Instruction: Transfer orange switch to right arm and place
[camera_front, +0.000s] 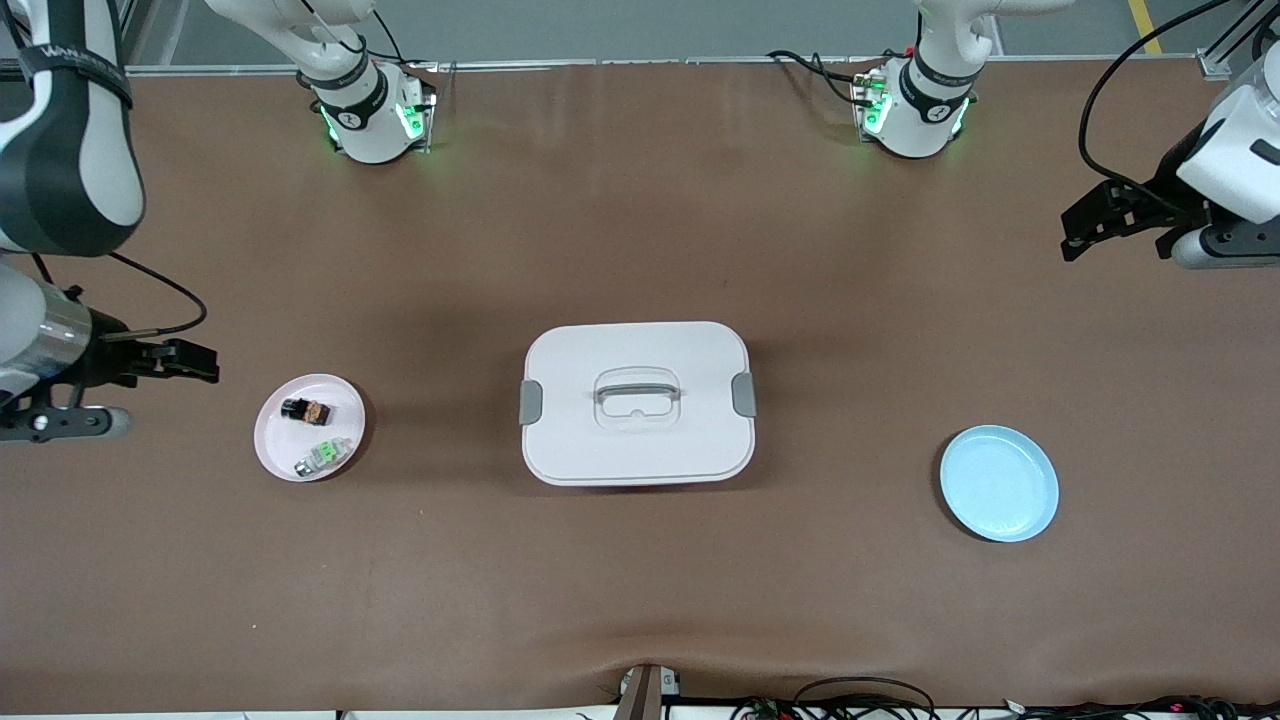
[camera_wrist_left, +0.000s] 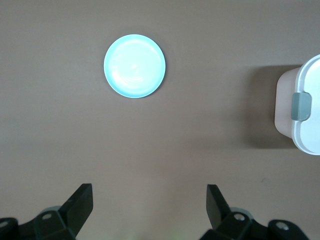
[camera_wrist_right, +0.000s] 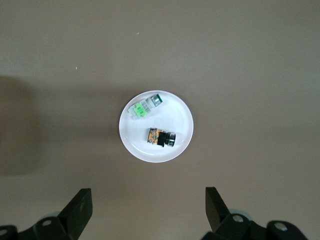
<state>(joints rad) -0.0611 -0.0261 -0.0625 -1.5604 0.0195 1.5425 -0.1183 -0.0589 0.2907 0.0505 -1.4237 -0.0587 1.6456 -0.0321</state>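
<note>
Matte brown tabletop (camera_front: 640, 200), round plates.

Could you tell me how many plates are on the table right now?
2. A pink plate lies toward the right arm's end, carrying two small switches. A light blue plate sits bare toward the left arm's end. The closed white lidded box between them could hide more.

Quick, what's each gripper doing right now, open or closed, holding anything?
Left gripper: open, empty, over bare table near the blue plate.
Right gripper: open, empty, near the pink plate with the orange switch.
</note>
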